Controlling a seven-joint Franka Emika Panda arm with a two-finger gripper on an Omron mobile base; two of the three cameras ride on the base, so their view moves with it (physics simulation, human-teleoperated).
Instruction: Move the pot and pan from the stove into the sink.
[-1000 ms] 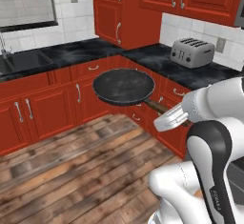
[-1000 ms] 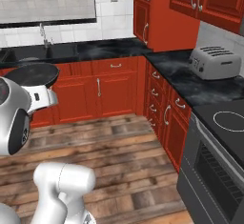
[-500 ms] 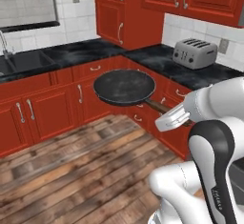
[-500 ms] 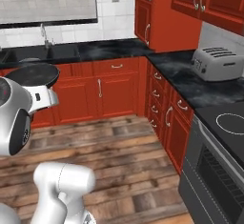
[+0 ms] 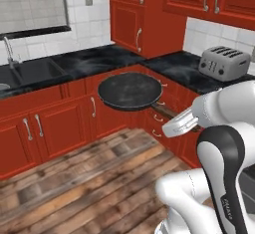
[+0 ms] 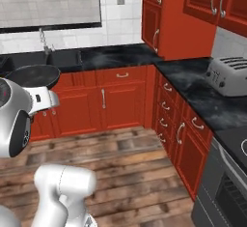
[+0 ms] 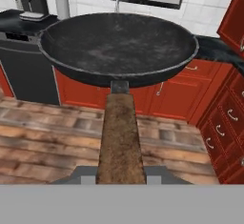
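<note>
Left base view, right base view, hand view: pan carried in the air, cabinets shifted in frame since a second ago.
Left base view: the pan [image 5: 130, 90], empty, is held level above the wood floor [image 5: 84, 178], nearer the sink [image 5: 30, 71] side than before; toaster [image 5: 223, 62] on the counter. Right base view: sink [image 6: 58, 57] behind the pan [image 6: 33, 75]. Hand view: gripper [image 7: 120, 178] fingers clamped on the pan's brown handle [image 7: 120, 139]; no writing is readable there.

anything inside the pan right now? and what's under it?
The pan looks empty: its dark speckled inside is bare. It is held by its brown handle above the wood floor, in front of red cabinets. The floor directly below is covered by the pan.
</note>
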